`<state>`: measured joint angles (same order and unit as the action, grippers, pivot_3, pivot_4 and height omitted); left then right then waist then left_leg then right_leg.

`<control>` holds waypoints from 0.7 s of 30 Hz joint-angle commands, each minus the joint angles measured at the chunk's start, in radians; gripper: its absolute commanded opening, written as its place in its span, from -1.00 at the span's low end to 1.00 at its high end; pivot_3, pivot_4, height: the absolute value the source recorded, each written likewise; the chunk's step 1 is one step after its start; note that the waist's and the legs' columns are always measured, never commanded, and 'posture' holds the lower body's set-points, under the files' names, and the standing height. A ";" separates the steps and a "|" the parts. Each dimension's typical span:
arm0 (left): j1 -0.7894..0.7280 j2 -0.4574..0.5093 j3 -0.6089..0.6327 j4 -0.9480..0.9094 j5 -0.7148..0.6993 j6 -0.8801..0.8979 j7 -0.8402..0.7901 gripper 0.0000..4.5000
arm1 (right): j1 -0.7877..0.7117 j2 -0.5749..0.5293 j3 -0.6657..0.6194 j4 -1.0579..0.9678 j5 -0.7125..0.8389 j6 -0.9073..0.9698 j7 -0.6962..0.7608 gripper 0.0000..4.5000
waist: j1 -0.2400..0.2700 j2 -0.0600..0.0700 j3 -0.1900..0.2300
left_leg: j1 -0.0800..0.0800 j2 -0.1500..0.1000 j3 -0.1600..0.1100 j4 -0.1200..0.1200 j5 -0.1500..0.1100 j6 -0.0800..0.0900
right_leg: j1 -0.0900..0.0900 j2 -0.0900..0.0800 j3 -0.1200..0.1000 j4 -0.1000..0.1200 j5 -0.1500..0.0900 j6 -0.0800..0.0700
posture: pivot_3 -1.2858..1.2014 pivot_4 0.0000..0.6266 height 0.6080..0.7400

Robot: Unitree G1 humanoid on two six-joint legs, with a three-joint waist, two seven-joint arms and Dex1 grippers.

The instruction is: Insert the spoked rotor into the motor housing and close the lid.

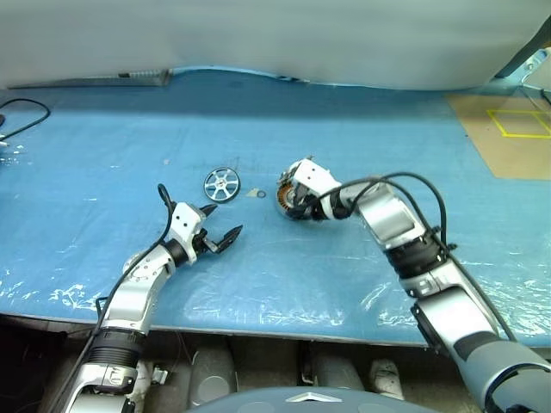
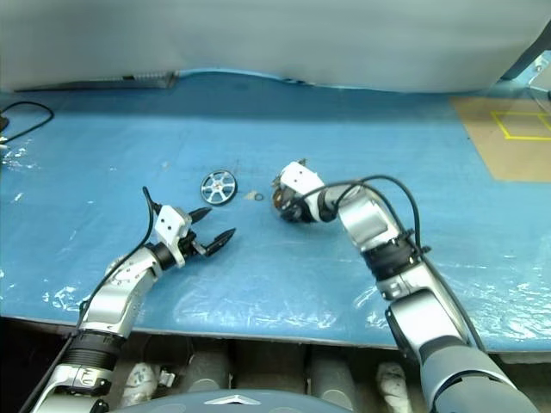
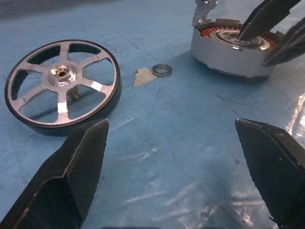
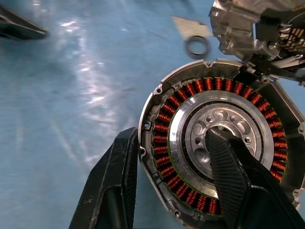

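Left hand [image 1: 222, 231] low over blue bench [image 1: 86, 172], fingers spread wide, empty, pointing toward rotor and housing. Rotor [image 1: 221, 183] flat on bench just beyond left hand, well clear of its fingers. Small washer [image 1: 261, 194] on bench between rotor and housing, apart from both. Housing [image 1: 291, 200] right of washer, open top up, copper windings [image 4: 167, 129] showing. Right hand [image 4: 174, 162] angled down onto housing: one finger [image 4: 233, 167] in centre hub, other [image 4: 116, 171] outside rim, straddling wall; firm clamp cannot be told.
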<state>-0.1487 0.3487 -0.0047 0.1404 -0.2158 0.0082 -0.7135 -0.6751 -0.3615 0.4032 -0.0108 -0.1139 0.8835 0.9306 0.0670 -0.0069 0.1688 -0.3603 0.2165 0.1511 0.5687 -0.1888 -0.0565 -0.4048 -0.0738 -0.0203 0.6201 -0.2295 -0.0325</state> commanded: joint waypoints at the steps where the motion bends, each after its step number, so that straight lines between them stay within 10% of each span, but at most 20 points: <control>1: -0.001 0.001 0.003 -0.035 -0.013 -0.020 -0.008 1.00 | 0.083 0.028 0.072 -0.073 0.045 0.126 -0.010 -0.19 | 0.001 0.000 0.000 | 0.001 0.000 0.000 -0.001 0.000 0.000 | 0.001 0.000 0.000 0.000 0.000 0.000 | 0.03 -0.52 1.00; 10: -0.004 0.005 0.005 -0.034 -0.015 -0.018 -0.012 1.00 | 0.130 0.091 0.034 -0.193 0.080 0.210 -0.122 -0.19 | -0.004 0.000 0.000 | 0.009 -0.003 0.002 -0.008 0.000 0.000 | 0.004 0.000 0.005 -0.004 -0.001 0.001 | 0.03 -0.52 1.00; 17: -0.009 0.003 0.004 -0.026 -0.015 -0.020 -0.017 1.00 | 0.064 0.107 -0.037 -0.282 0.146 0.339 -0.189 0.99 | -0.002 0.001 0.000 | 0.006 -0.004 0.003 -0.009 0.000 0.000 | 0.001 0.000 0.005 -0.005 0.000 0.001 | 0.03 -0.52 1.00; 21: -0.014 0.002 0.004 -0.023 -0.015 -0.019 -0.023 1.00 | 0.038 0.082 -0.067 -0.370 0.216 0.441 -0.194 0.99 | 0.003 0.001 0.000 | 0.000 -0.004 0.002 -0.009 0.000 -0.001 | -0.003 0.000 0.005 -0.006 0.000 0.001 | 0.03 -0.52 1.00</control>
<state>-0.1511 0.3486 -0.0064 0.1415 -0.2168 0.0067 -0.7314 -0.6125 -0.2745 0.3643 -0.3090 0.0613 1.2874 0.7386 0.0696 -0.0059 0.1692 -0.3613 0.2125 0.1529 0.5597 -0.1886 -0.0572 -0.4089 -0.0736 -0.0159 0.6135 -0.2297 -0.0313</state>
